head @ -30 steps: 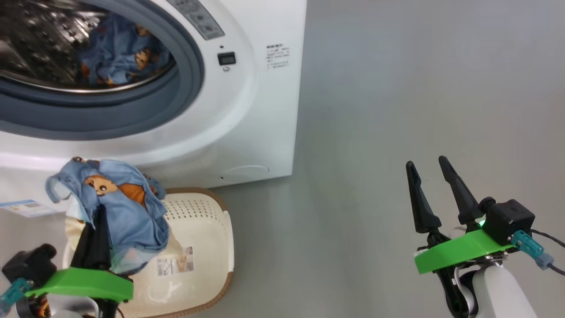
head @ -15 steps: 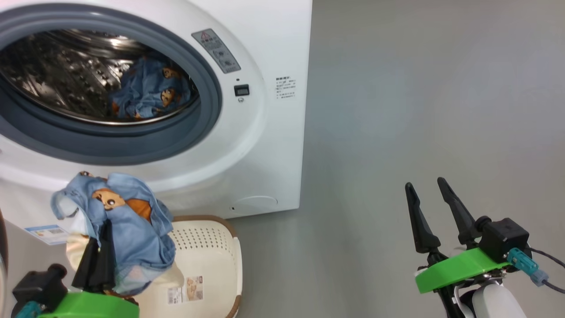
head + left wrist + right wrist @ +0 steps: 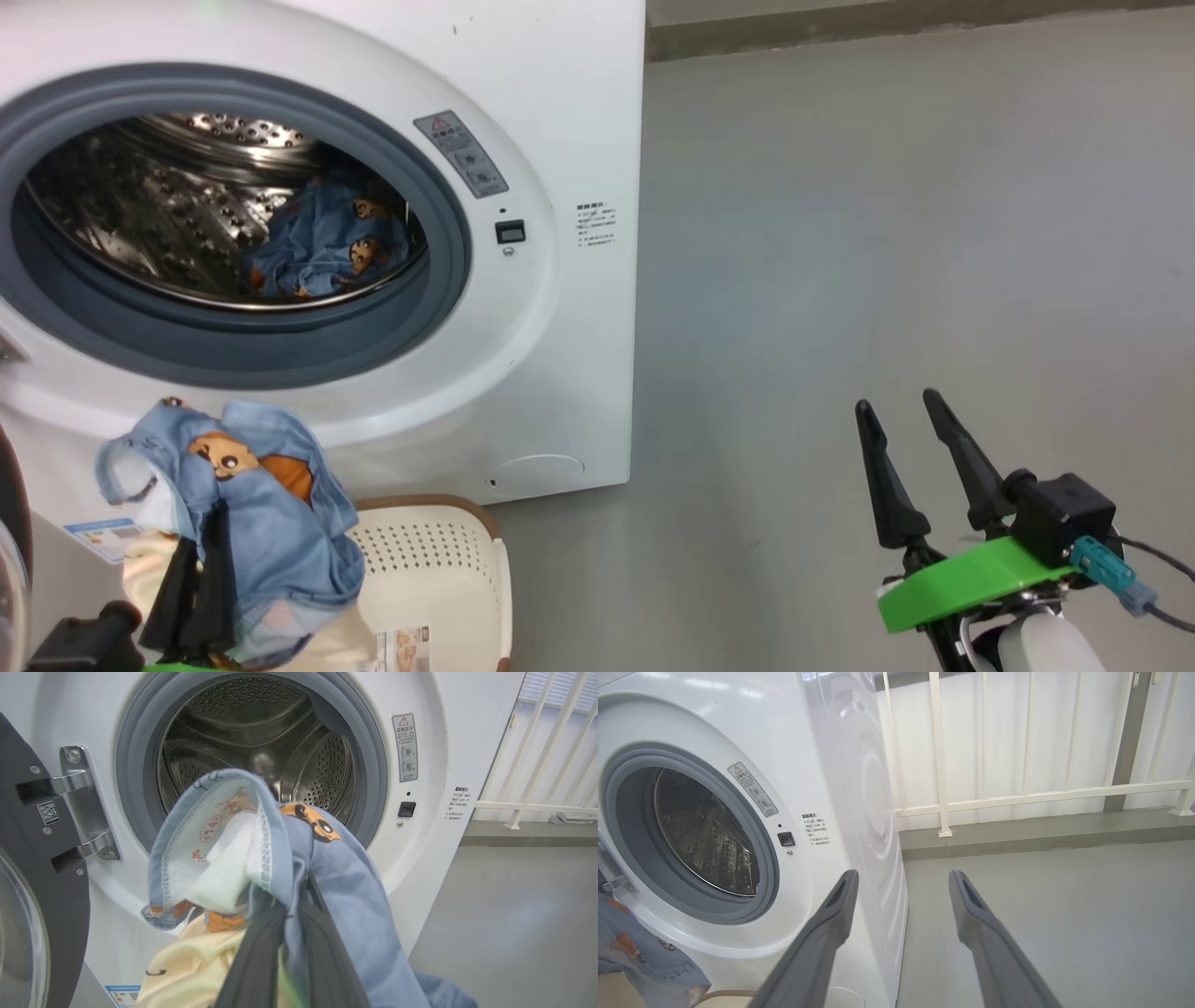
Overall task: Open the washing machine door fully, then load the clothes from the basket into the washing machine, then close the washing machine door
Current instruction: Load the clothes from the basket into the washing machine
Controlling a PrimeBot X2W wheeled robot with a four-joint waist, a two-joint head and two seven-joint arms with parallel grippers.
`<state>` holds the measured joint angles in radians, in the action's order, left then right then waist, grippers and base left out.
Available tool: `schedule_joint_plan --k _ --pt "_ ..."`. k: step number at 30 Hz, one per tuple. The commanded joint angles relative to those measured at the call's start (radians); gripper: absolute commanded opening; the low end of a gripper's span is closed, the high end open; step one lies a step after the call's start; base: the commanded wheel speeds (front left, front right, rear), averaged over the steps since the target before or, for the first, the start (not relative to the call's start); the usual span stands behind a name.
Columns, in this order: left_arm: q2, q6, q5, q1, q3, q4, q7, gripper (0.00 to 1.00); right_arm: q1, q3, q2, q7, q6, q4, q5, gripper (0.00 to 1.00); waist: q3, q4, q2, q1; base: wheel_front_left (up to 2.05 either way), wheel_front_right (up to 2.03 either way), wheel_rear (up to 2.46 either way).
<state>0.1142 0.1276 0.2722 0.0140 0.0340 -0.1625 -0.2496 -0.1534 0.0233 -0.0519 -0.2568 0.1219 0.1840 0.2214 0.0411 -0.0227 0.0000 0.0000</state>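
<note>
Pinched tight in left hand (image 3: 201,560): clothes (image 3: 271,532), soft, light, draping both sides of it. Best gripped at bunched middle. Right hand (image 3: 894,401) spread, empty.

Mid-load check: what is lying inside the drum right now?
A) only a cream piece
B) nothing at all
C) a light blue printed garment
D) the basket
C: a light blue printed garment lies low in the steel drum, while the left gripper holds more clothes outside the opening.
</note>
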Motion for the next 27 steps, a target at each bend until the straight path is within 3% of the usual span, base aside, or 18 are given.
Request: schedule_joint_plan --k 1,27 --pt "0.006 0.003 -0.015 0.008 0.042 0.037 -0.012 0.00 0.003 0.029 0.002 -0.005 0.009 -0.023 -0.004 1.00 -0.009 -0.004 0.0000 0.0000 0.00 0.00 0.00" --pt "-0.036 0.003 -0.068 -0.046 0.085 0.060 -0.012 0.00 0.027 0.027 0.002 -0.005 0.009 -0.021 -0.003 1.00 -0.039 -0.012 0.0000 0.0000 0.00 0.00 0.00"
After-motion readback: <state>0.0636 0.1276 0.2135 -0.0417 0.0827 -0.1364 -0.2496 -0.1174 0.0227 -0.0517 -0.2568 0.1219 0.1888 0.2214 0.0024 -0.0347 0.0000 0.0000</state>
